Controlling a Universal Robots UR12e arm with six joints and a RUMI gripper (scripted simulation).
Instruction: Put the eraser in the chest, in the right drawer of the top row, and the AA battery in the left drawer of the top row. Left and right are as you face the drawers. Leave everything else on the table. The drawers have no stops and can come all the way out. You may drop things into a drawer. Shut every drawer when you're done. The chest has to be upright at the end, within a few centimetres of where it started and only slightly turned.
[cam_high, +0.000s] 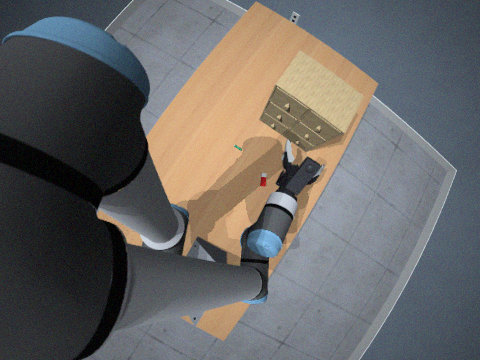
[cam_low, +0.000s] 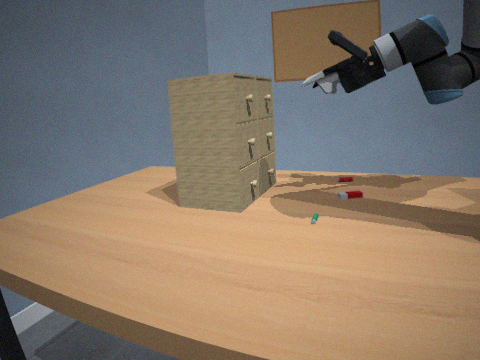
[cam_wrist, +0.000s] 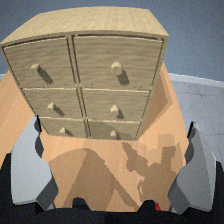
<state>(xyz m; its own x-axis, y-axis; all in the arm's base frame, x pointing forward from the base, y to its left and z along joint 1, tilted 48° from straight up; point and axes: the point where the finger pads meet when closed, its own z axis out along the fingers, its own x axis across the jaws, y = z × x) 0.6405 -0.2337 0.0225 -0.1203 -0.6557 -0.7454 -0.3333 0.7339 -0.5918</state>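
The wooden chest (cam_high: 312, 100) stands upright with all six drawers shut. It also shows in the side view (cam_low: 222, 142) and fills the wrist view (cam_wrist: 87, 75). There the top left drawer (cam_wrist: 39, 64) and top right drawer (cam_wrist: 116, 62) face me. My gripper (cam_low: 316, 80) is open and empty, in the air in front of the chest at about top-row height; it also shows from above (cam_high: 304, 161). A small green cylinder, the AA battery (cam_low: 314, 218), lies on the table. Two small red blocks with pale ends (cam_low: 350, 195) (cam_low: 345, 178) lie beyond it; I cannot tell which is the eraser.
From above, the battery (cam_high: 238, 147) and one red block (cam_high: 263, 179) lie on the table short of the chest; the other red block is hidden under my wrist. The table's right edge runs close beside the gripper. My arm's large links fill the left of that view.
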